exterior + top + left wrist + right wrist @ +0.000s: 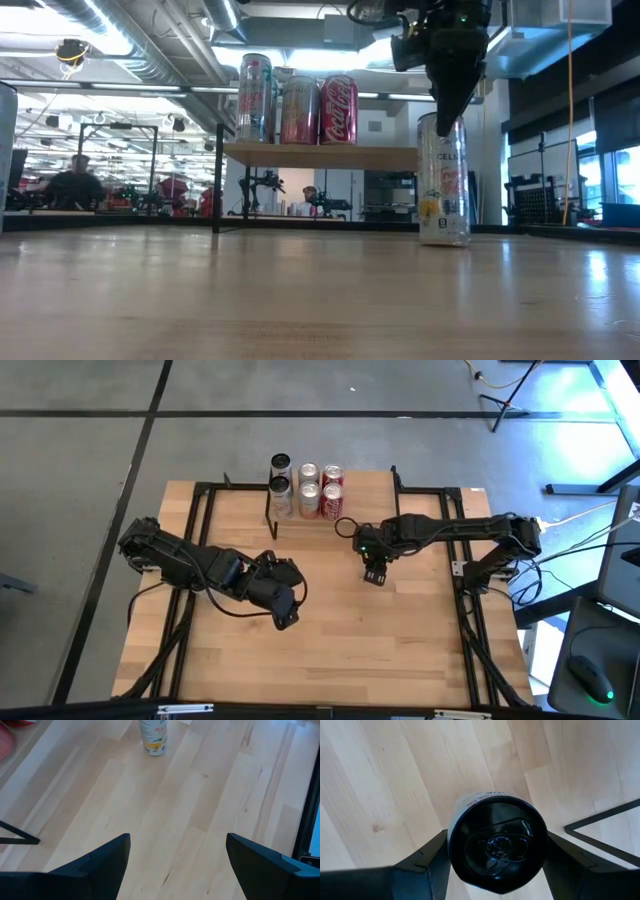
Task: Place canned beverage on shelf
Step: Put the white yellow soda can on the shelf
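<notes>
Right gripper (495, 865) sits over the upright can (443, 180) – fingers straddling it, contact unclear – just beside the shelf (320, 155); left gripper (175, 865) waits open.

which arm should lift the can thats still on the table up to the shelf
Right. The right gripper already straddles the top of the white can, one finger on each side, just in front of the shelf. The left gripper is open over bare table, farther from the can.
</notes>
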Robot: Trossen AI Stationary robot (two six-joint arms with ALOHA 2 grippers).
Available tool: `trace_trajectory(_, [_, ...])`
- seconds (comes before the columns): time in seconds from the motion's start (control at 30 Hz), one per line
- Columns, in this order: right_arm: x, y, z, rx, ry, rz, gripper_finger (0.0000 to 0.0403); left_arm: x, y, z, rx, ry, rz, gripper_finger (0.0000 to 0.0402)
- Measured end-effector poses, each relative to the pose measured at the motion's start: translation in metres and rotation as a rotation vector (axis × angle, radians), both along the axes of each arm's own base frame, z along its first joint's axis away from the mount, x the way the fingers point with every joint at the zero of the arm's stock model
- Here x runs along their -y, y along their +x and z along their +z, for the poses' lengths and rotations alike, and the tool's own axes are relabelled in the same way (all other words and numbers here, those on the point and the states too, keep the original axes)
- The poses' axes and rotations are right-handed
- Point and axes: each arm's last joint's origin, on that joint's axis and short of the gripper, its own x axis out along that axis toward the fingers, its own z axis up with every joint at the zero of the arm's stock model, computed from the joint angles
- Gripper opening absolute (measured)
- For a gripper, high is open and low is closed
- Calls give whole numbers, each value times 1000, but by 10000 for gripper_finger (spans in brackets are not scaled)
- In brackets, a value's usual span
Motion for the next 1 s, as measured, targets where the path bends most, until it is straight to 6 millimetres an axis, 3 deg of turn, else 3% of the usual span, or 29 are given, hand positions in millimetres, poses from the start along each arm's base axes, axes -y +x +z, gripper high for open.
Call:
trace_trajectory(0.3, [-3, 6, -2, 30, -10, 13, 241, 0, 0, 0, -1, -2, -1, 316])
trace_trajectory(0.6, [-3, 14, -19, -26, 27, 39, 337, 0, 0, 0, -4, -1, -1, 316])
trace_trajectory(0.77, [-3, 15, -20, -20, 20, 48, 360, 0, 0, 0, -5, 0, -1, 316])
trace_trajectory(1.0, [-3, 15, 5, 3, 8, 86, 362, 0, 0, 0, -5, 3, -7, 316])
